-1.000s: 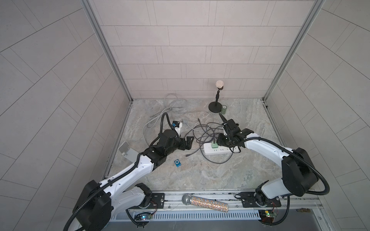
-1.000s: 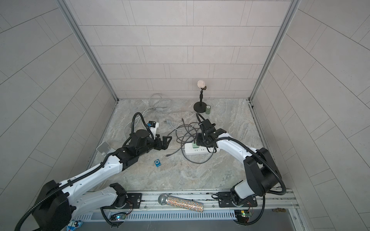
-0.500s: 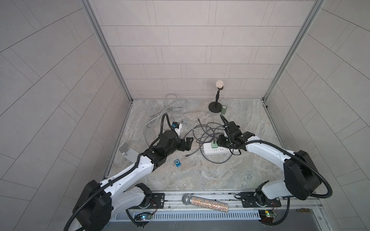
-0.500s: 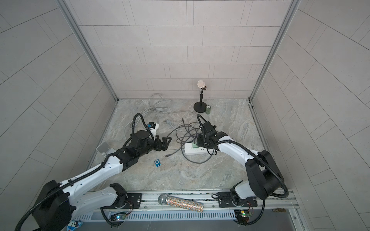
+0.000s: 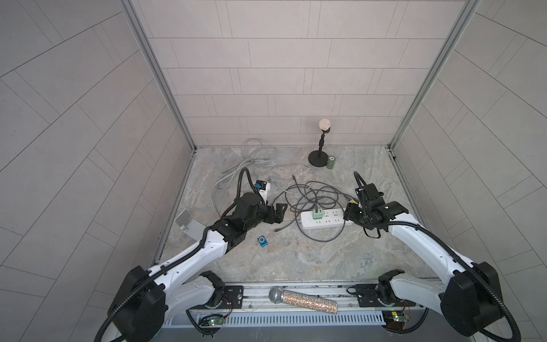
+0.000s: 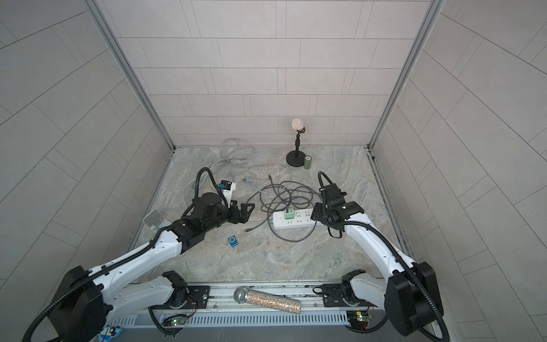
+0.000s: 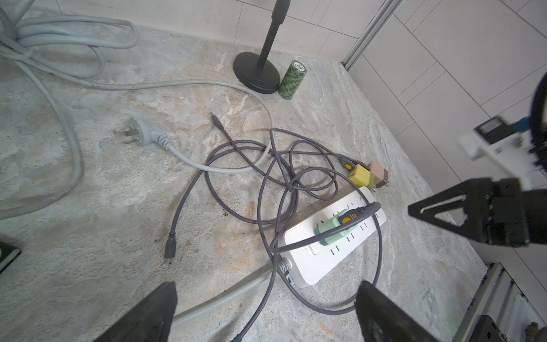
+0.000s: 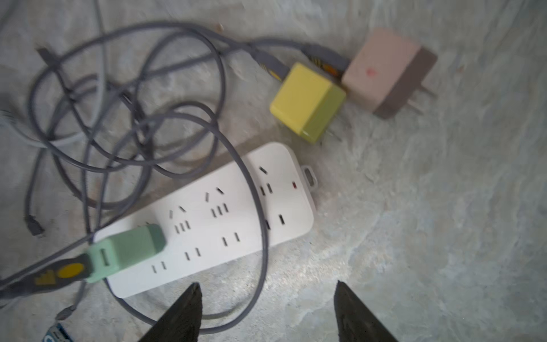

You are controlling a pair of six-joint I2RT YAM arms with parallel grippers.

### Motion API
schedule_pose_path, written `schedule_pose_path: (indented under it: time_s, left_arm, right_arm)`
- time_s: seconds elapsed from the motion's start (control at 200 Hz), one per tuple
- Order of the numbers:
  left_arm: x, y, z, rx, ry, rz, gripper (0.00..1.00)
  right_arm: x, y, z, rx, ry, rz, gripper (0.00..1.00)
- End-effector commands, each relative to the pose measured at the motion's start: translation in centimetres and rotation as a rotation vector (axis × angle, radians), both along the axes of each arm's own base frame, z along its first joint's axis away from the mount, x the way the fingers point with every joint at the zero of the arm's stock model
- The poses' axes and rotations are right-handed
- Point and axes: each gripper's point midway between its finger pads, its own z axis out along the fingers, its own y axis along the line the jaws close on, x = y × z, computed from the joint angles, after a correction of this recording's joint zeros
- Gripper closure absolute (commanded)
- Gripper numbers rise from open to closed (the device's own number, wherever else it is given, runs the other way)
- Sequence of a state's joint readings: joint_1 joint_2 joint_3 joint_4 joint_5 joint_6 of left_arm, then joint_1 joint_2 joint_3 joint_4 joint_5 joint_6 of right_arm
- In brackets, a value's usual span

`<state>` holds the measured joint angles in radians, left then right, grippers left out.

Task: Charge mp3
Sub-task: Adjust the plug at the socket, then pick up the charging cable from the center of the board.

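Mp3 player (image 5: 262, 241), seemingly light and rigid, lies flat near the power strip (image 5: 325, 220); best pinched across its edges. Left end effector (image 7: 266, 285) gapes empty; right end effector (image 8: 266, 284), parted, holds nothing.

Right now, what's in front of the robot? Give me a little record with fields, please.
mp3 player: blue, on the floor, no cable in it
power strip: white, flat
green charger: plugged into the strip, grey cable attached
yellow charger: unplugged, beside the strip's end
pink charger: unplugged, beside the yellow one
loose cable end: on the floor between player and strip
left jaws: open, empty
right jaws: open, empty
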<state>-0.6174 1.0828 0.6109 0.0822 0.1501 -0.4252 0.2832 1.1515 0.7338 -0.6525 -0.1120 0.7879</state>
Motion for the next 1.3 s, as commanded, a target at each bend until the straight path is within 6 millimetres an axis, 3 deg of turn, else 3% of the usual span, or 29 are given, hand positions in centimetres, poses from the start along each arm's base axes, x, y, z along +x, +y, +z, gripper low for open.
schedule_pose_path:
  time_s: [0.0,0.21,0.235,0.34,0.515,0.635,0.726,0.856,0.876,0.956,1.291]
  left_arm:
    - [0.1,-0.7,0.9,-0.022,-0.039,-0.034,0.01]
    - [0.2,-0.7,0.8,-0.009,-0.036,-0.037,0.01]
    - [0.2,-0.7,0.6,-0.008,-0.032,-0.036,0.02]
    - [0.2,-0.7,0.5,-0.01,-0.025,-0.034,0.03]
    - [0.2,-0.5,0.3,-0.003,-0.022,-0.028,0.04]
    - [0.3,-0.5,0.4,-0.002,-0.026,-0.027,0.04]
    - [0.3,-0.4,0.4,0.004,-0.025,-0.024,0.04]
    - [0.1,-0.1,0.4,0.015,-0.022,-0.02,0.04]
    - [0.1,-0.1,0.4,0.016,-0.022,-0.018,0.05]
    - [-0.1,0.1,0.4,0.022,-0.023,-0.014,0.04]
    - [-0.2,0.6,0.9,0.028,-0.039,-0.002,0.04]
  right_arm:
    - [-1.0,1.7,-1.7,0.102,0.049,0.004,0.29]
    - [-1.1,4.0,-3.6,0.148,0.063,0.007,0.29]
    - [-1.9,3.8,-4.7,0.134,0.093,0.002,0.3]
    - [-2.6,3.6,-6.2,0.132,0.12,-0.024,0.34]
    - [-3.0,2.9,-7.1,0.091,0.129,-0.053,0.45]
    - [-2.7,2.7,-7.2,0.074,0.131,-0.053,0.59]
    - [-2.4,2.8,-6.7,0.068,0.133,-0.041,0.75]
    - [-2.2,2.3,-4.4,0.047,0.092,-0.038,0.92]
    - [-1.4,2.4,-3.1,0.051,0.055,-0.038,0.93]
    - [-1.2,1.9,-0.3,0.03,0.007,-0.03,0.98]
    - [-0.9,0.8,11.4,0.07,-0.265,0.025,1.0]
